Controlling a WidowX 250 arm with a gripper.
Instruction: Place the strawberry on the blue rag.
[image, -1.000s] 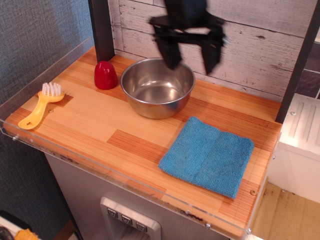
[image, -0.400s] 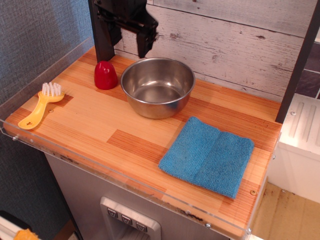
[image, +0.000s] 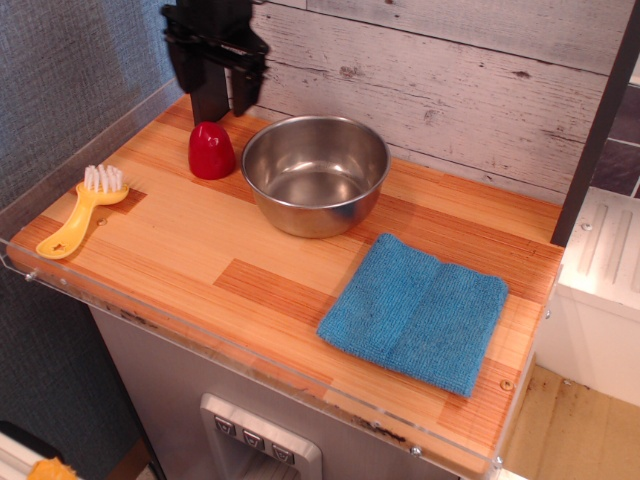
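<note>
The strawberry (image: 211, 150) is a small glossy red dome standing on the wooden counter at the back left, just left of the steel bowl (image: 315, 173). The blue rag (image: 414, 312) lies flat at the front right of the counter with a fold crease down its middle. My black gripper (image: 215, 100) hangs open and empty just above and behind the strawberry, its fingers pointing down and not touching it.
A yellow brush (image: 82, 208) with white bristles lies near the left edge. A dark post (image: 205, 95) stands behind the strawberry, partly behind the gripper. A clear plastic rim (image: 250, 350) runs along the counter's front and left edges. A plank wall backs the counter.
The gripper has swung left from above the bowl to above the strawberry and come lower. Strawberry, bowl, rag and brush have not moved.
</note>
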